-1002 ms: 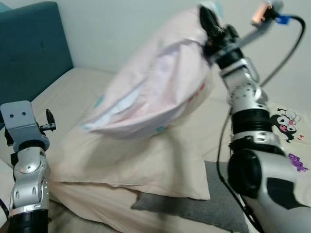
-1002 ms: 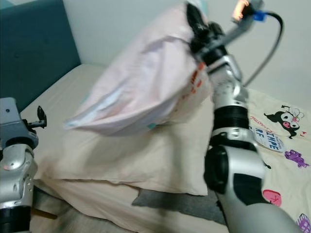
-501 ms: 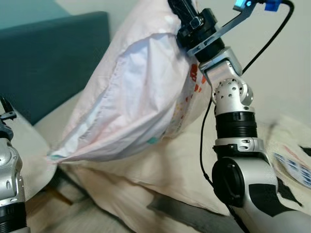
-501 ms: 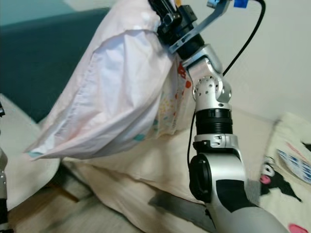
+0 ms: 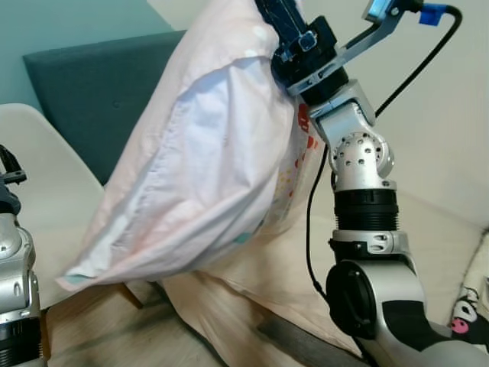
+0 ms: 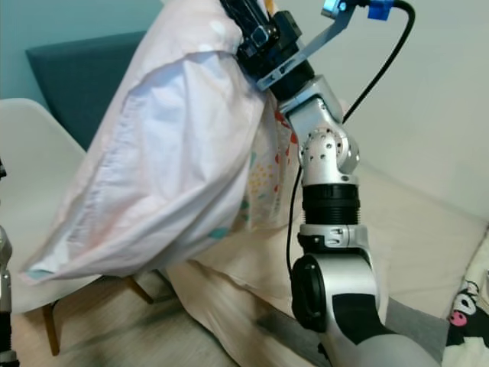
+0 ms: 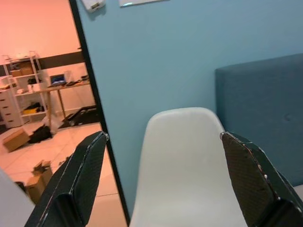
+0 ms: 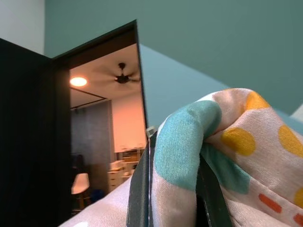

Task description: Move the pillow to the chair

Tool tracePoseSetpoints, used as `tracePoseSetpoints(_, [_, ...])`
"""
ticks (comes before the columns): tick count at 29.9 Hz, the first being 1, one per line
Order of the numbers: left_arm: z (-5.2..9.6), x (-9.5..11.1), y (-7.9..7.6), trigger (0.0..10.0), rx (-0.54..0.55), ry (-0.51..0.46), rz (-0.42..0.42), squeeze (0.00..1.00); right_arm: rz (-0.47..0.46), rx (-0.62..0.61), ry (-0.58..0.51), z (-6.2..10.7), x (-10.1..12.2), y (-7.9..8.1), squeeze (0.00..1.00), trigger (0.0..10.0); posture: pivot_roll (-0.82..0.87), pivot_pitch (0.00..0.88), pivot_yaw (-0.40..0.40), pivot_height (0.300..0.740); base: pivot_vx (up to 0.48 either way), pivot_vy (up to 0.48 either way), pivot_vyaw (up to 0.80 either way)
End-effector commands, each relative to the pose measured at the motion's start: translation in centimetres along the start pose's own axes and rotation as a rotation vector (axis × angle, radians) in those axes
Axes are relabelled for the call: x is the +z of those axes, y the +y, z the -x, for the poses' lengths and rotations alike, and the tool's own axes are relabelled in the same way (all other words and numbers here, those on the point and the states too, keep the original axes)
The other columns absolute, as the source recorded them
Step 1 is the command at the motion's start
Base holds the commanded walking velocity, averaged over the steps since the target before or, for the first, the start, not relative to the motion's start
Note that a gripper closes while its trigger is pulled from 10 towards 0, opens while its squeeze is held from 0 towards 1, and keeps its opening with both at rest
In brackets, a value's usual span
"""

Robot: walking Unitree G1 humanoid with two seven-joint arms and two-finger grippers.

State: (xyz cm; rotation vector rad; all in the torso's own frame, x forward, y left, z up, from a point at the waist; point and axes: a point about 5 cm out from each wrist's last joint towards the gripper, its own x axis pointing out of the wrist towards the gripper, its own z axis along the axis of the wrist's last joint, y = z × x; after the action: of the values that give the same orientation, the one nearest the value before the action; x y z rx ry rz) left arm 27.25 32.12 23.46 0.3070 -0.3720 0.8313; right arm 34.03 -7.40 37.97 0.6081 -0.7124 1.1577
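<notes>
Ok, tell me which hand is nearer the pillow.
Right. The right hand is clamped on the pillow at its top corner, holding it up; the left hand, open, faces the white chair beside it.

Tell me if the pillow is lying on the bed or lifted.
Lifted: the pillow hangs from the right gripper, clear of the bed.
</notes>
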Motion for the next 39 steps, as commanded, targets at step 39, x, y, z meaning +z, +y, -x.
tracePoseSetpoints(39, [3.4, -1.1, -5.8, 10.0, -0.237, 0.169, 0.134, 0.00, -0.137, 0.086, 0.012, 0.3, -2.8, 2.5, 0.00, 0.0, 0.08, 0.000, -0.104, 0.740, -0.073, 0.000, 0.80])
